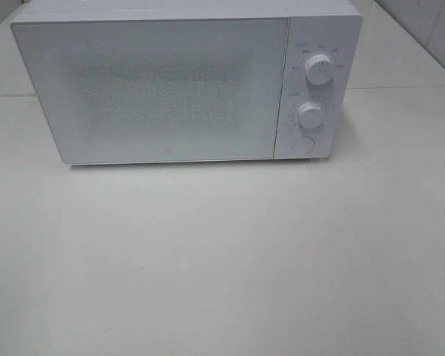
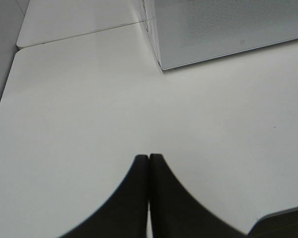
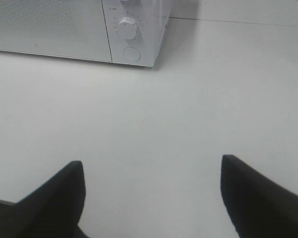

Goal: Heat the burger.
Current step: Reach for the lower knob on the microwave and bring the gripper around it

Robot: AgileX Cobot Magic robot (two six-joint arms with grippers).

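We see the left gripper (image 2: 148,157) pressed together, right gripper (image 3: 151,159) spread wide, both over the surface (image 1: 222,259). The microwave (image 1: 152,89) sits ahead of both, door closed.

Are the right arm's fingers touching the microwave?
Apart. The right wrist view shows bare table between the open fingers and the microwave.

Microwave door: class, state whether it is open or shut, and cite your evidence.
Shut. The door sits flush beside the control panel, covering the whole front; no cavity shows in any view.
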